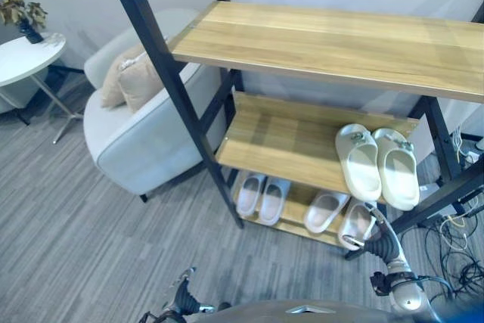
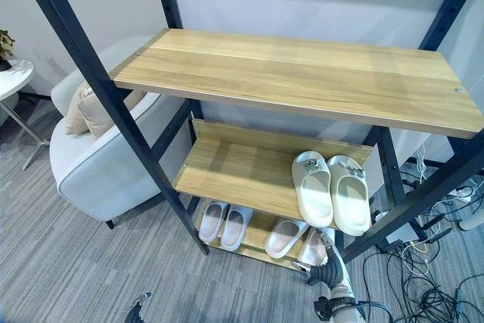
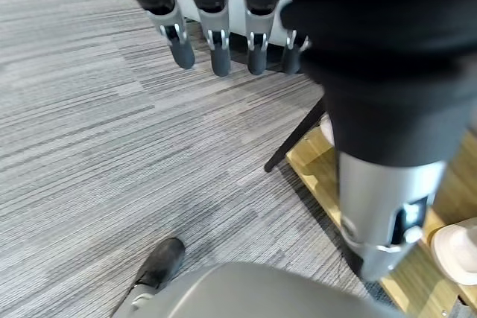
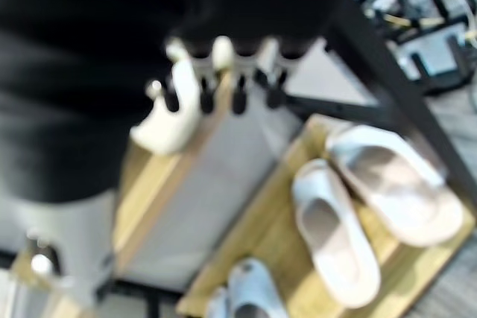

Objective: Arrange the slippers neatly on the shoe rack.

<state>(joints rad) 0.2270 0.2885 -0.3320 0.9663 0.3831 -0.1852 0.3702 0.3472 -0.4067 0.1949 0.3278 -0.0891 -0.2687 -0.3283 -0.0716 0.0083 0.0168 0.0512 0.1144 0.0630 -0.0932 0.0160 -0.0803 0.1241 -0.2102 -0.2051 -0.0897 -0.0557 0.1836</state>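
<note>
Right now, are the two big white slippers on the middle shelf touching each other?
Touching. In the left eye view the two big white slippers lie side by side on the middle shelf, inner edges pressed together with no wood showing between.

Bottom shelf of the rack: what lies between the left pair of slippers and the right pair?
Nothing: in the left eye view, bare wood of the bottom shelf separates the left pair from the right pair.

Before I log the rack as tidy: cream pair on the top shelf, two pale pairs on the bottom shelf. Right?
Not quite. The cream pair sits on the middle shelf, as the left eye view shows; the top shelf is bare. The two pale pairs are on the bottom shelf.
</note>
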